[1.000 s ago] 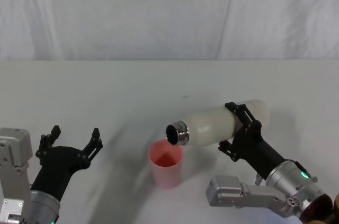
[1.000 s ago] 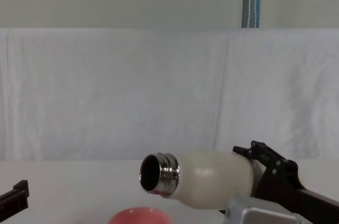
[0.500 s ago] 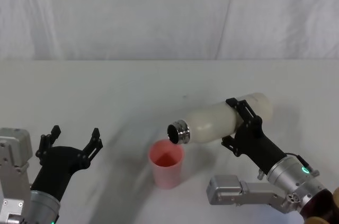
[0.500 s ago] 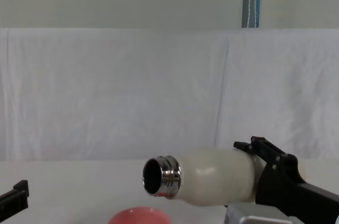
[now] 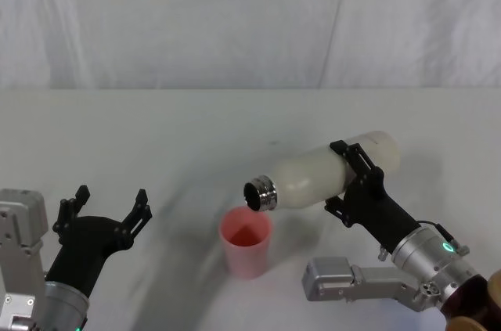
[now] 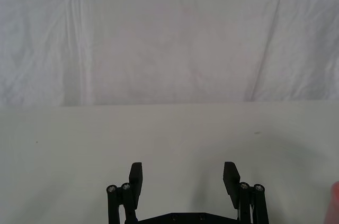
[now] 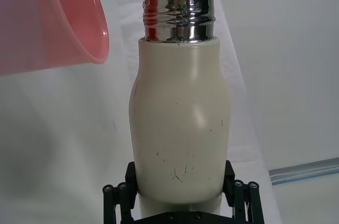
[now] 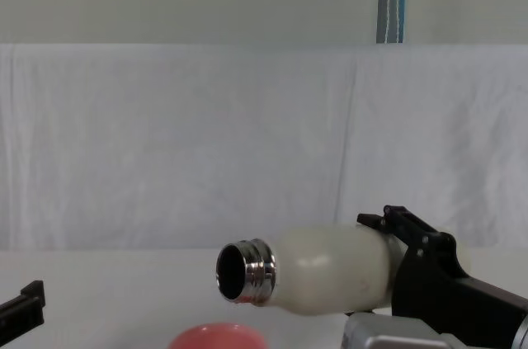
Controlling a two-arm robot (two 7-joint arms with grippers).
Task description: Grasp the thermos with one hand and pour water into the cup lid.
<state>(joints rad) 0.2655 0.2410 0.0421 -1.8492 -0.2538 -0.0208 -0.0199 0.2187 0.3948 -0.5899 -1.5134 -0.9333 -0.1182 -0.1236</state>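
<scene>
The cream-white thermos [image 5: 325,171] lies nearly level in the air, its steel neck [image 5: 261,194] pointing left and slightly down, just above the rim of the salmon-pink cup lid [image 5: 247,241] standing on the table. My right gripper [image 5: 352,178] is shut on the thermos body. The right wrist view shows the thermos [image 7: 180,128] between the jaws with the cup lid [image 7: 50,20] beside its mouth. In the chest view the open mouth of the thermos [image 8: 318,271] hangs over the cup lid [image 8: 216,337]. I see no water stream. My left gripper [image 5: 106,207] rests open at the near left.
A white cloth covers the table [image 5: 156,135] and hangs as a backdrop behind it. Bare cloth lies between my left gripper and the cup lid.
My right gripper has shifted the thermos slightly left and tipped its mouth a little lower toward the cup lid. The left arm has stayed still.
</scene>
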